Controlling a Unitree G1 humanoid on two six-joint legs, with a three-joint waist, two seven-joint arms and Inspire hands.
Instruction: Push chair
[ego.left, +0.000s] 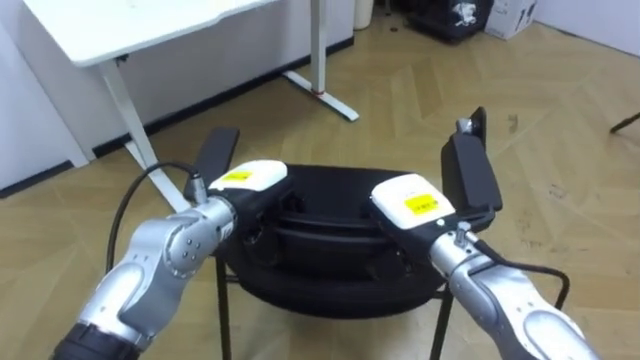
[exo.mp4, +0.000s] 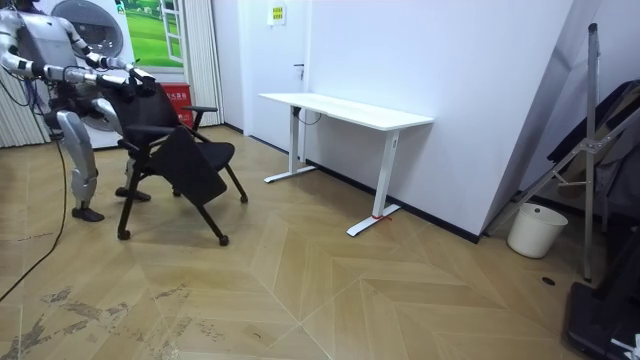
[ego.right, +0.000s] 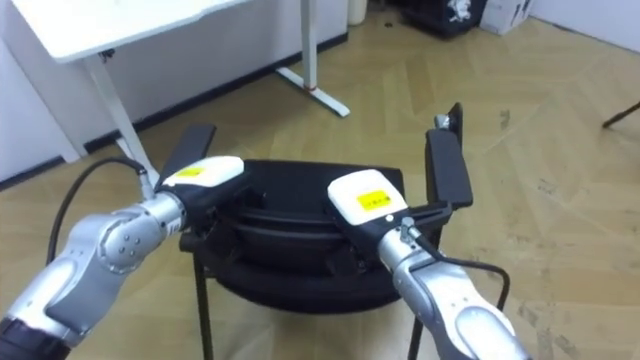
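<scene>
The left robot hand (ego.left: 250, 180) and right robot hand (ego.left: 410, 203) are resting atop the chair (ego.left: 330, 280) back; whether they are gripping it, I cannot tell. An even forward push is looking due.

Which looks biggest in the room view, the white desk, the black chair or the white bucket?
Largest: white desk and black chair, which look about alike, so I won't rank them.
Smallest: white bucket, standing on the floor at the room view's right.
</scene>
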